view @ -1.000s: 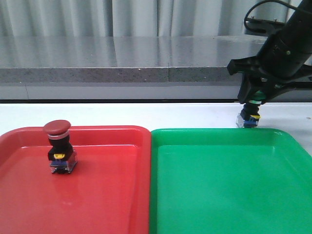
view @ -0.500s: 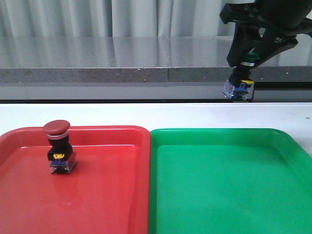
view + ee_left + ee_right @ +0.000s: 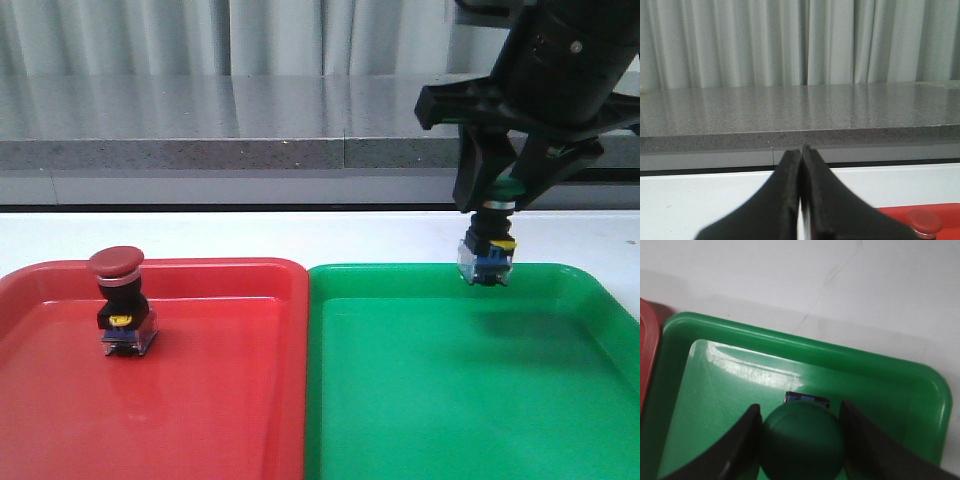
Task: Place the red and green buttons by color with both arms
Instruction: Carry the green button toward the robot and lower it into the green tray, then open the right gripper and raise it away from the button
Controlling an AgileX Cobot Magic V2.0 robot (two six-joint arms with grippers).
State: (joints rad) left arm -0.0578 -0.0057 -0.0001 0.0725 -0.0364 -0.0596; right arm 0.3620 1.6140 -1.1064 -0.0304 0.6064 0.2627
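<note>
Change since earlier: the right gripper (image 3: 494, 205) has come forward with the green button (image 3: 487, 250); 0.5 s ago it hung against the grey ledge behind the table, now it hangs over the far edge of the green tray (image 3: 400, 290).
Landmark: green tray, right of and touching the red tray (image 3: 250, 290) in the front view.
Right gripper: clamped on the green button, 1 finger (image 3: 735, 445) on each side of its green cap (image 3: 801, 440) in the right wrist view.
Green button: held upright above the green tray's far side, clear of the tray floor; a dark shadow lies on the floor beneath it.
Red button (image 3: 122, 302): standing upright in the red tray, well left of the green tray, touched by nothing.
Left gripper (image 3: 801, 155): its 2 fingers pressed together with nothing between them; the red button's cap (image 3: 924, 221) sits beside it, apart.
</note>
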